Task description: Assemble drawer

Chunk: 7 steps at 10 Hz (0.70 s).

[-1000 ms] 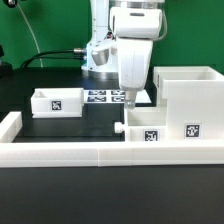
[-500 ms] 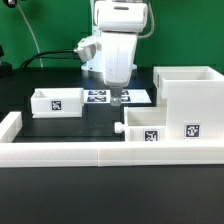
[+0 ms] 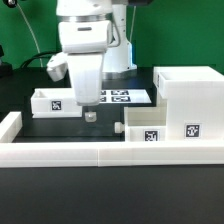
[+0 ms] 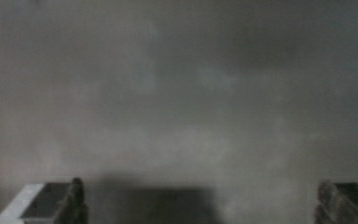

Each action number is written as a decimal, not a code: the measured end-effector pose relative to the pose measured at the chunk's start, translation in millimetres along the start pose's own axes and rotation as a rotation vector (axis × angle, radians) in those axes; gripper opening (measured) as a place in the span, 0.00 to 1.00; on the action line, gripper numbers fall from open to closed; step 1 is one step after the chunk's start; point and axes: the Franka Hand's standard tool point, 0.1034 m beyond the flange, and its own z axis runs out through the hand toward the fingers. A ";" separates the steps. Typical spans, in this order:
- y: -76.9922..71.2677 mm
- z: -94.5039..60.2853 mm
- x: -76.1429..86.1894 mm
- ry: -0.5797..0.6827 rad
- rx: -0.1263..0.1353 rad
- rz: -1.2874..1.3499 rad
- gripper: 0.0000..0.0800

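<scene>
Hanging above the dark table point(image 3: 60, 128), the claw point(image 3: 90, 114) is spread wide, just beside the small tagged tray point(image 3: 55, 101); the drawer housing point(image 3: 188, 95) stands well apart.

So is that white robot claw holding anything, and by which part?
Nothing is held: the white arm's two-finger gripper is open, fingers apart with nothing between them.

drawer housing point(image 3: 190, 104) white, black-and-white square tag. loose tray point(image 3: 45, 101) white, same tag pattern. tabletop point(image 3: 60, 128) black. border rail point(image 3: 70, 152) white. backdrop point(image 3: 18, 40) green.
</scene>
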 end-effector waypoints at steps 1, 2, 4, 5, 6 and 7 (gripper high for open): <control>-3.0 3.9 -7.7 0.025 0.004 -0.006 0.81; -6.7 9.8 -14.8 0.085 0.019 -0.005 0.81; -7.4 13.8 -7.2 0.110 0.021 0.041 0.81; -9.6 16.4 1.9 0.113 0.031 0.068 0.81; -10.5 18.8 19.1 0.118 0.042 0.092 0.81; -10.4 19.7 31.5 0.122 0.047 0.093 0.81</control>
